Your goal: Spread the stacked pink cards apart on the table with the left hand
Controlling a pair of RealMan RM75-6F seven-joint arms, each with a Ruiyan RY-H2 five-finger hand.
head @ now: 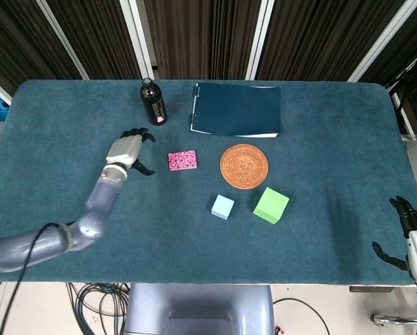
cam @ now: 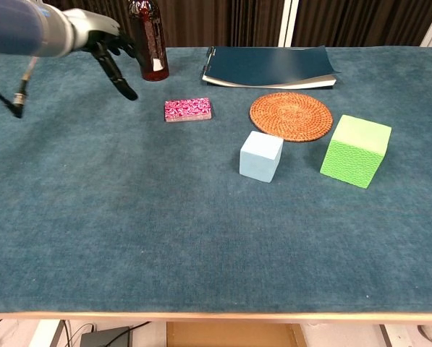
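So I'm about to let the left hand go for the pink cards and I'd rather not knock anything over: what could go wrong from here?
The left hand, open, hovers left of the pink cards. A wide swing could tip the tall, narrow bottle. The cards sit in a tight block, so a push may slide the whole stack rather than fan it. Pushed right, they could run into the woven coaster.

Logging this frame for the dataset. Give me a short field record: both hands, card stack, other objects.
left hand: open, fingers spread, above the table left of the cards, not touching them
right hand: open, at the table's near right edge, holding nothing
pink cards: still one neat stack, flat on the table
bottle: upright, behind the cards
notebook: closed, far side
coaster: right of the cards
blue cube, green cube: near side, apart
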